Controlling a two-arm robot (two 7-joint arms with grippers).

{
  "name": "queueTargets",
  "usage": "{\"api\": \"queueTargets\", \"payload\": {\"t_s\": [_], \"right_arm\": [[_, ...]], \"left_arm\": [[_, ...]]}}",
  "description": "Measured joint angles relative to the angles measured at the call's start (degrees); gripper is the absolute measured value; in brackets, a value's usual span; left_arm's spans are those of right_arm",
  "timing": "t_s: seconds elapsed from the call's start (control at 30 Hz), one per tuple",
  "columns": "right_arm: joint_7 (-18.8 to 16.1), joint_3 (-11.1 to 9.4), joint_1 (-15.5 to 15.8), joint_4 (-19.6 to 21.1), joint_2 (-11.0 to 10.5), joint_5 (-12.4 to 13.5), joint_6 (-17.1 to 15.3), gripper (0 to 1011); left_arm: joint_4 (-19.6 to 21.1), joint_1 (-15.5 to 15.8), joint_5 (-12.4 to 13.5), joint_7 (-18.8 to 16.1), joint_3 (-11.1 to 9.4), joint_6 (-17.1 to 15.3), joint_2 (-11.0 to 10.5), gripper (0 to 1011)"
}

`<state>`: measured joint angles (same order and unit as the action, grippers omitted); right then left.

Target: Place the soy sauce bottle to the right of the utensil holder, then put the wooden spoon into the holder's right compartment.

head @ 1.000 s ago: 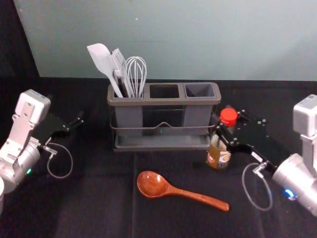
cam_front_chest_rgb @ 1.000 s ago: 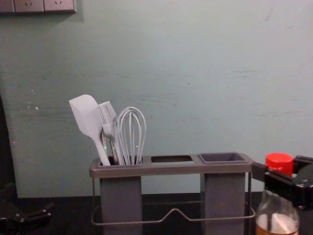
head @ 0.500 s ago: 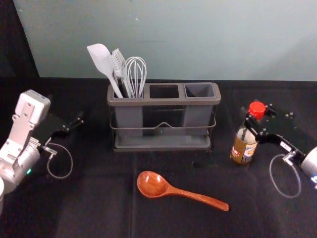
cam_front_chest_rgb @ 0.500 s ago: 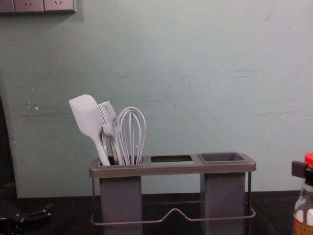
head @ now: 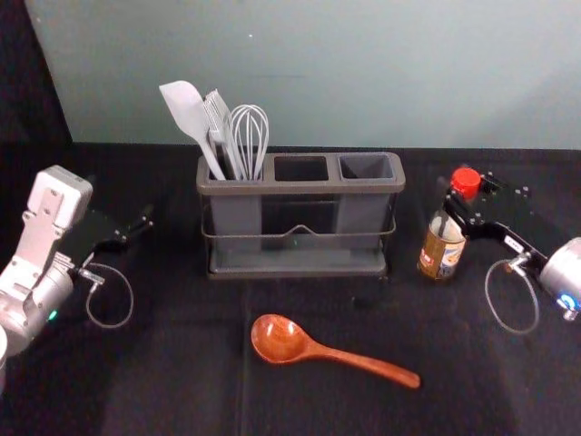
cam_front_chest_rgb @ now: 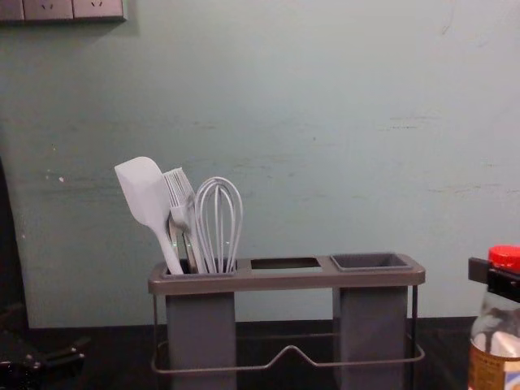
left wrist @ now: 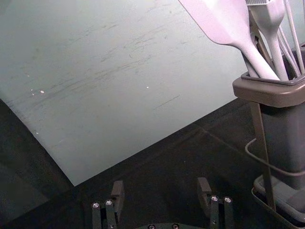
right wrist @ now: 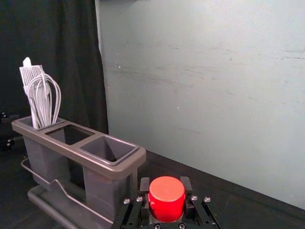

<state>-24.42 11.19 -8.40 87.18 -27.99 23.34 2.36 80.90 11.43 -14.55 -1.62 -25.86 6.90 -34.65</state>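
My right gripper (head: 467,207) is shut around the neck of the soy sauce bottle (head: 441,251), which is upright to the right of the utensil holder (head: 300,270), with a gap between. Whether its base touches the table I cannot tell. From the right wrist, the red cap of the bottle (right wrist: 167,196) sits between the fingers of my right gripper (right wrist: 167,202). On the table in front of the holder lies the wooden spoon (head: 281,339), handle to the right. My left gripper (head: 136,231) stays parked at the left; in its wrist view the left gripper (left wrist: 161,193) is open and empty.
A white spatula (head: 186,111), a brush and a whisk (head: 250,136) stand in the holder's left compartment. Its middle opening and right compartment (head: 366,166) hold nothing visible. A pale wall (head: 363,73) rises behind the black-covered table (head: 163,381).
With the bottle in it, my right gripper went right, away from the holder, then shifted slightly back left and higher in the head view. The left arm and spoon stayed still.
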Motion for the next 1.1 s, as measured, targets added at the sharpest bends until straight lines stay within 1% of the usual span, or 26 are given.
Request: {"api": "queueTargets", "payload": {"t_s": [0.3,0.63,0.83,1.1], "right_arm": [[0.0,1.6,-2.9,-2.7,1.6,-0.9,0.1,381],[0.4,2.5,-5.4,-5.6,3.1,-2.0,0.2,382],[0.4,2.9,-6.2,-6.6,3.7,-2.3,0.1,381],[0.5,3.1,-6.5,-7.2,4.2,-2.5,0.3,381]], "left_arm": [[0.0,0.0,0.0,0.0,0.0,0.0,0.0,1005],[0.0,0.0,0.0,0.0,0.0,0.0,0.0,1005],[0.0,0.0,0.0,0.0,0.0,0.0,0.0,1005],[0.0,0.0,0.0,0.0,0.0,0.0,0.0,1005]]}}
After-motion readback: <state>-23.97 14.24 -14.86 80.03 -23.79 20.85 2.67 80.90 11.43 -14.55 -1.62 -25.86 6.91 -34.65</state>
